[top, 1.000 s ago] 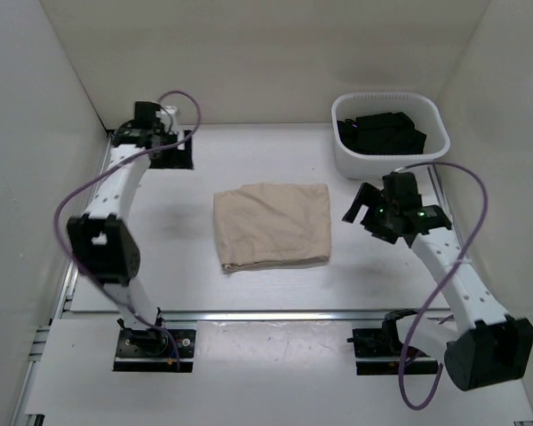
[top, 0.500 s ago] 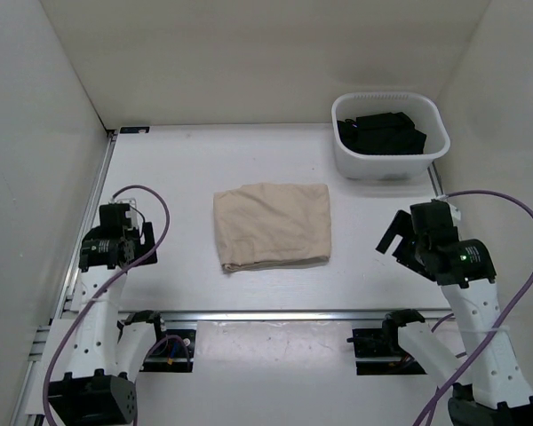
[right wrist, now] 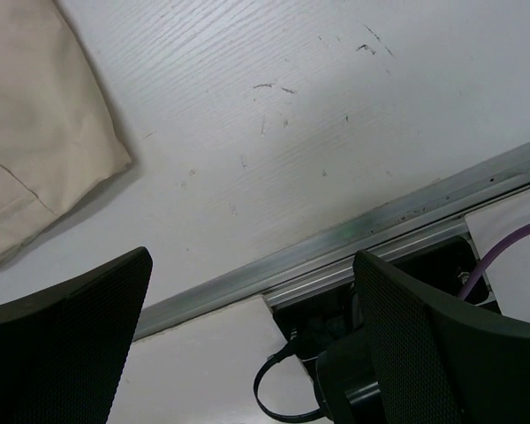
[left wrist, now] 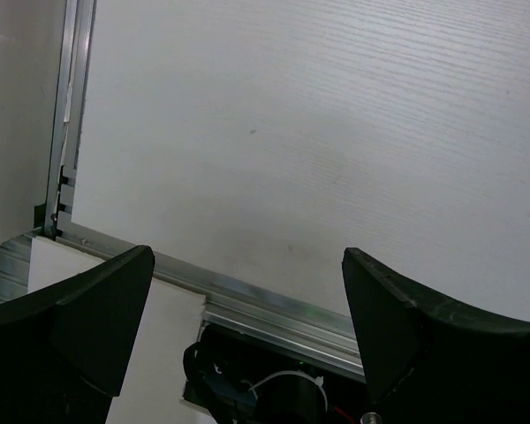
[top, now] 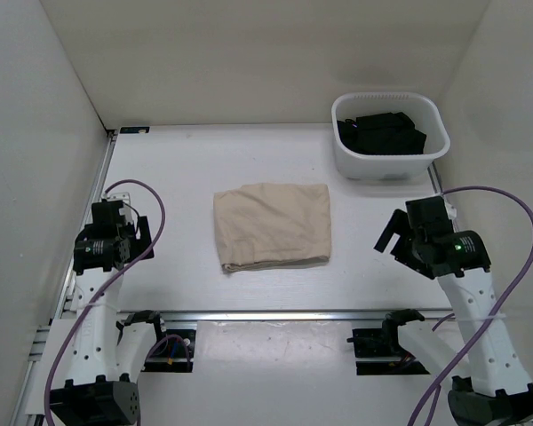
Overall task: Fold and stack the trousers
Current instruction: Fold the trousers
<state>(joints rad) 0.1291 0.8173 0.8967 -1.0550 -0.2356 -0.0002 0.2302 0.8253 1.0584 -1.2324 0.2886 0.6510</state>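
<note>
**Plain beige soft-cloth trousers [top: 273,226] folded mid-table**

They lie as a flat rectangle at the middle of the white table [top: 178,169]. The left jaws and right jaws both stand wide apart, holding nothing, each well apart from the cloth.

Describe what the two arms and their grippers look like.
The left arm and right arm: white links, black joints, each trailing a looping purple cable. The left gripper and right gripper: broad black fingers, the right's finely textured. A green light glows on the right wrist.
</note>
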